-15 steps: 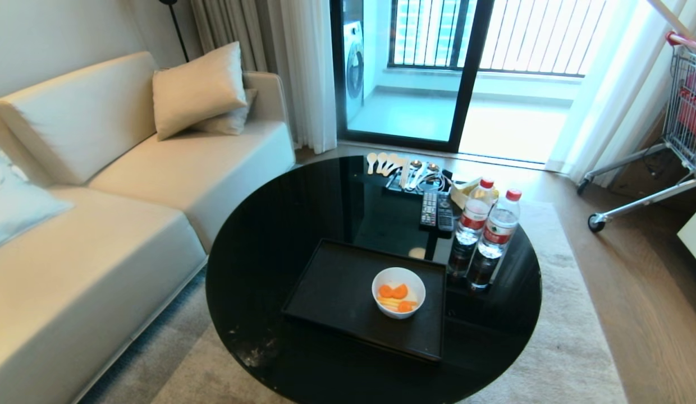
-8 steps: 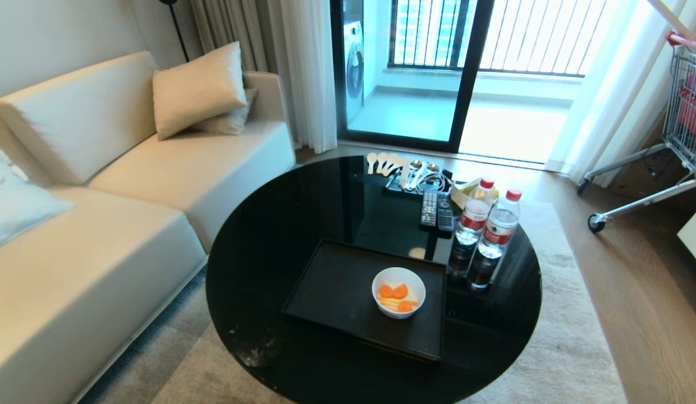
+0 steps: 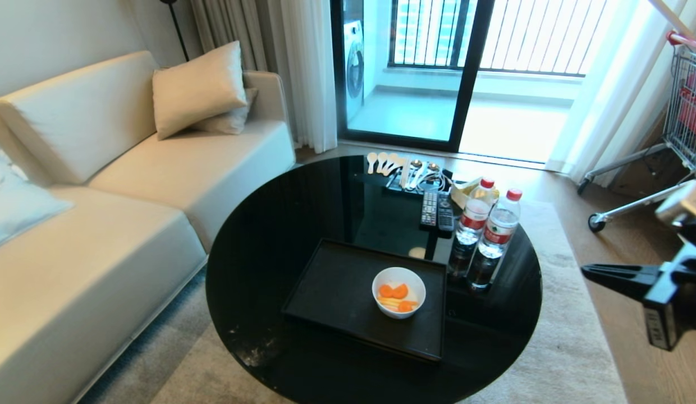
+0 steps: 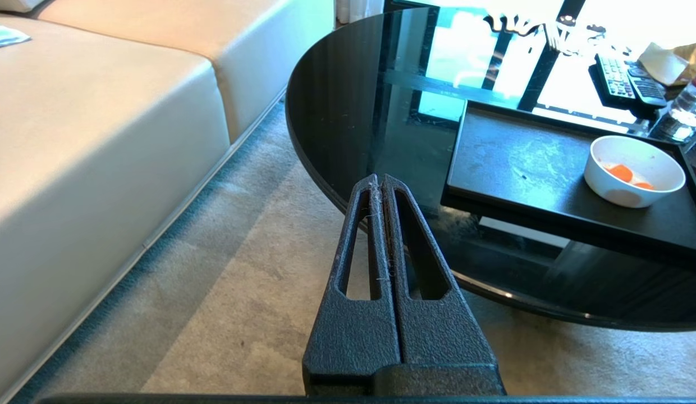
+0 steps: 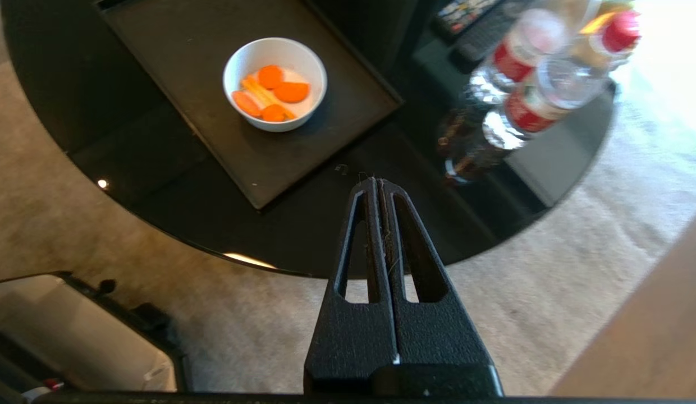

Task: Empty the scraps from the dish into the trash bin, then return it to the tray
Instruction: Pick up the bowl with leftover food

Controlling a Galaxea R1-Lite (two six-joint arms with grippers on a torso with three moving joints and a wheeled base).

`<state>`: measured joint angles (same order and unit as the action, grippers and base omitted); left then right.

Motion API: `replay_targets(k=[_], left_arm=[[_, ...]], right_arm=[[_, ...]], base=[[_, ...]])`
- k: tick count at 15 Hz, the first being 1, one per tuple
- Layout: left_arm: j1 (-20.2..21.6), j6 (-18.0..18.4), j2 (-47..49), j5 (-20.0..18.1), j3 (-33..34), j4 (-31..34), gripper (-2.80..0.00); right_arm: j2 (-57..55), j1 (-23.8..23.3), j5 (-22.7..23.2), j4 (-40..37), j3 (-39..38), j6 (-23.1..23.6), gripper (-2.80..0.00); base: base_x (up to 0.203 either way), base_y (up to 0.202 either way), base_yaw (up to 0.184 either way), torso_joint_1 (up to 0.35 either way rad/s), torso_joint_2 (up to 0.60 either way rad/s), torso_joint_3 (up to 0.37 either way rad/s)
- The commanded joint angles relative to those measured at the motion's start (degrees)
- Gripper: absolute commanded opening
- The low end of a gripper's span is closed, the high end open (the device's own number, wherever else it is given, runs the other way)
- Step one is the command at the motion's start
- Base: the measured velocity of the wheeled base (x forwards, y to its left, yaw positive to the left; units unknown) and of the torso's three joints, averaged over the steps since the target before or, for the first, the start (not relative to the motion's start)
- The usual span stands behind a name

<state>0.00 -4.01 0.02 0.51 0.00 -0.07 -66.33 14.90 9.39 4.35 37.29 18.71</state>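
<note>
Since the white bowl (image 3: 398,292) sits upright, mouth up, on the right part of the black tray (image 3: 331,292) with carrot slices and yellow strips (image 3: 397,298) inside, I read nothing as done: grab, dump, return all remain. Head view: right gripper (image 3: 588,271) at the right edge, off the table, tips aimed left toward the table. No trash bin in sight. Left wrist view: left gripper (image 4: 380,180) pressed together, empty, low beside the table's near-left edge. Right wrist view: right gripper's fingers pressed together, empty, above the table's near edge, bowl well apart. Round bowl, no long axis.
</note>
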Motion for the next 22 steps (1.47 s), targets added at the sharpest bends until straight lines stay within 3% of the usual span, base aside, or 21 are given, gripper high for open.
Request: replay_targets(k=[1,3,5,8,10,11,13,21,22], left_arm=[[0.0,-0.03,-0.02,0.02,0.0,-0.01,-2.8],[0.0,-0.03,-0.02,0.02,0.0,-0.01,-2.8],[0.0,-0.03,-0.02,0.02,0.0,-0.01,-2.8],[0.0,-0.03,-0.02,0.02,0.0,-0.01,-2.8],[0.0,-0.03,-0.02,0.02,0.0,-0.01,-2.8],[0.0,-0.03,-0.02,0.02,0.0,-0.01,-2.8],[0.0,-0.03,-0.02,0.02,0.0,-0.01,-2.8],[0.0,-0.03,-0.02,0.02,0.0,-0.01,-2.8],[0.0,-0.03,-0.02,0.02,0.0,-0.01,-2.8]], right_arm=[[-17.59,4.31,-0.87,1.08,5.07,-2.83,-2.8],[-26.61,8.84,-5.22,2.02,11.97,-12.33,-2.8],[-34.53,14.11,-11.76,1.14,18.68,-26.24,-2.8],[-43.87,17.76,-18.48,-2.11,25.02,-37.59,-2.8],[-48.29,18.42,-20.75,-4.9,29.94,-42.53,-2.8],[-49.86,18.52,-21.07,-6.65,32.04,-44.0,0.0],[-52.48,18.56,-21.39,-8.48,35.3,-46.29,0.0],[-60.5,18.58,-24.21,-10.24,40.76,-46.49,0.0],[-61.67,18.62,-26.18,-10.26,40.76,-46.49,0.0]], base=[[0.0,0.0,0.0,0.0,0.0,0.0],[0.0,0.0,0.0,0.0,0.0,0.0],[0.0,0.0,0.0,0.0,0.0,0.0],[0.0,0.0,0.0,0.0,0.0,0.0],[0.0,0.0,0.0,0.0,0.0,0.0],[0.0,0.0,0.0,0.0,0.0,0.0],[0.0,0.0,0.0,0.0,0.0,0.0],[0.0,0.0,0.0,0.0,0.0,0.0],[0.0,0.0,0.0,0.0,0.0,0.0]])
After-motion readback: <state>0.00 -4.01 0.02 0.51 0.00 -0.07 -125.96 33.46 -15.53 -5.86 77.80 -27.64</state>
